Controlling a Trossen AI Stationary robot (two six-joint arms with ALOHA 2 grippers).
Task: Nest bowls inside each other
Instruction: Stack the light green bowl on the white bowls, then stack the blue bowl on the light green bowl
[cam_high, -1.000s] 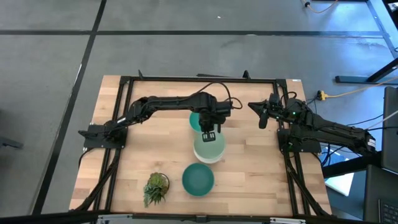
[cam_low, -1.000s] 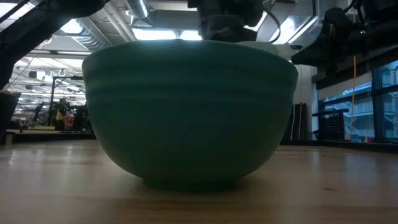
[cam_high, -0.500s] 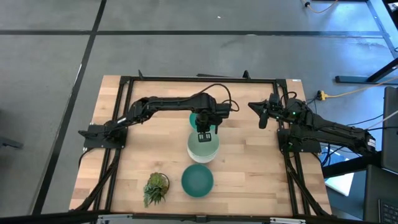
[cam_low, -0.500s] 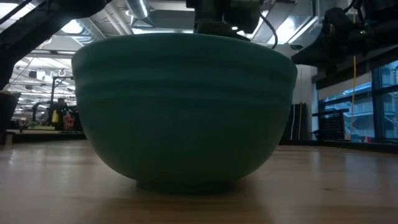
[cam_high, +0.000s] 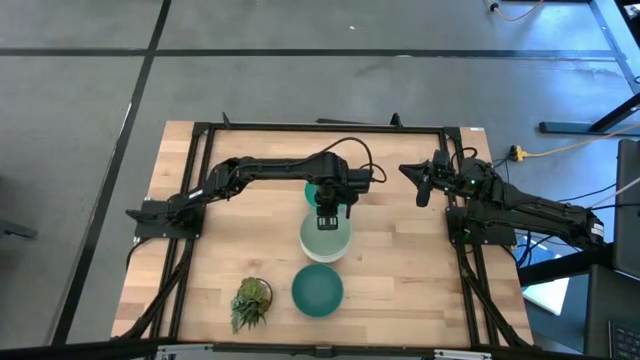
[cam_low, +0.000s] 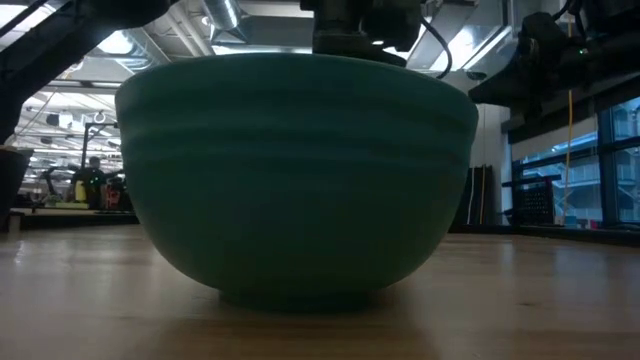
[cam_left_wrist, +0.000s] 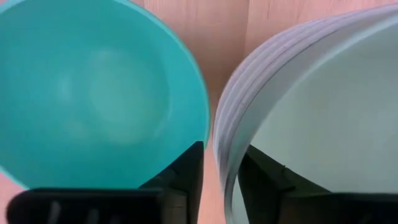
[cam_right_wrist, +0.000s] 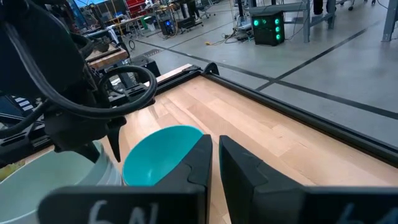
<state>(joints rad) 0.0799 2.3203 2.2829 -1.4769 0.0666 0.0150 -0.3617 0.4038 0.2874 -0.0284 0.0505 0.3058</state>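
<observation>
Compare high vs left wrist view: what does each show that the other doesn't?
High only: the plant, the dark teal bowl near the front edge, and the right end effector parked at the table's right side. Left wrist only: the stack's layered white rims, and the left end effector straddling that wall. Both: the bright teal bowl beside the stack.
</observation>
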